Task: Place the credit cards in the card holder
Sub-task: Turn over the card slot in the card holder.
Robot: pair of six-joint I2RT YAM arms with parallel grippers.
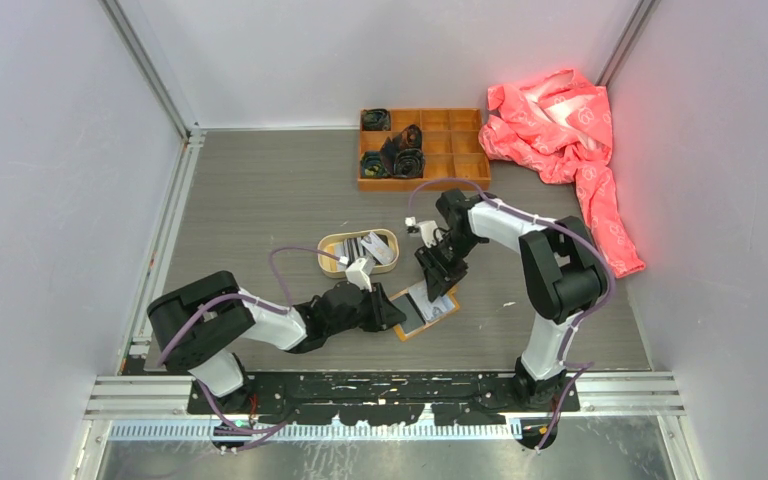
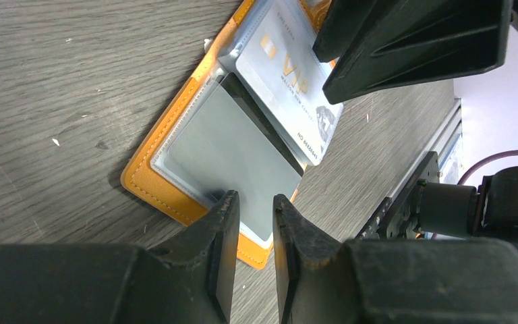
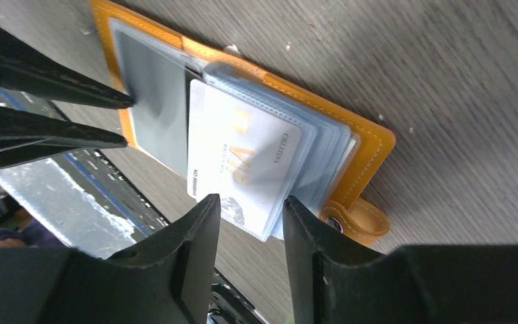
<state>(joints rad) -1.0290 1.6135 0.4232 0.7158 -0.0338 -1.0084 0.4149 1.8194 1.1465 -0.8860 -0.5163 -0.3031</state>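
While the holder [image 1: 426,311] is lying open on the desk [image 1: 260,200] between the arms, the left fingers [image 2: 255,202] are hovering over its near grey sleeve, barely parted and gripping nothing. The right fingers [image 3: 251,202], slightly apart and empty, are straddling the VIP card [image 3: 243,158]. It looks thin, stiff and slick, best pinched by its free edge. More cards [image 1: 375,248] are lying in the tray [image 1: 328,264] beyond.

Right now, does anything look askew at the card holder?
Yes: the VIP card overhangs the orange edge of the open card holder instead of sitting flush with the clear sleeves, its protruding end between the right fingers. It looks only partly inserted.
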